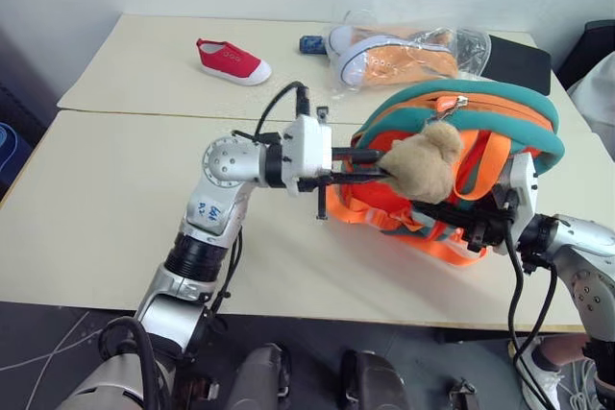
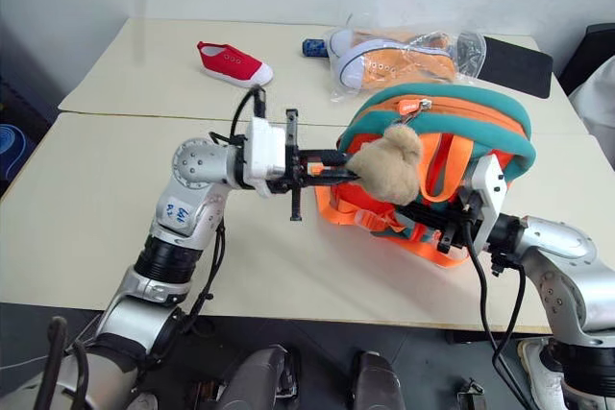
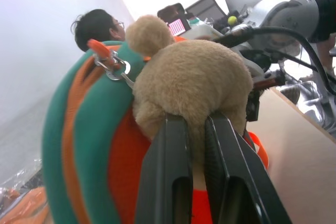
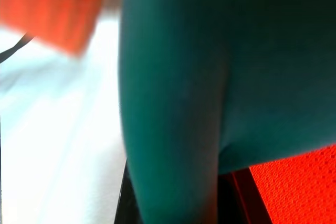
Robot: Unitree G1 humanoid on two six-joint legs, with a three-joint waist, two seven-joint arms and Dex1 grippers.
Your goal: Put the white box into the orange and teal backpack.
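Note:
The orange and teal backpack (image 1: 461, 108) stands upright on the right part of the table, its zip closed along the top. A tan plush bear (image 1: 423, 162) hangs from the zip on its front. My left gripper (image 1: 381, 165) reaches in level from the left and is shut on the plush bear (image 3: 194, 77), both black fingers (image 3: 168, 150) pressed into the fur. At the backpack's lower right side, among the orange straps, my right gripper (image 1: 473, 228) is shut on teal backpack fabric (image 4: 178, 77). The white box is out of view.
A red shoe (image 1: 233, 60) lies on the far table. White-and-orange sneakers in a clear bag (image 1: 404, 55) lie behind the backpack, with a small blue item (image 1: 310, 43) and a black flat object (image 1: 519, 62) nearby. A person (image 3: 97, 24) sits beyond.

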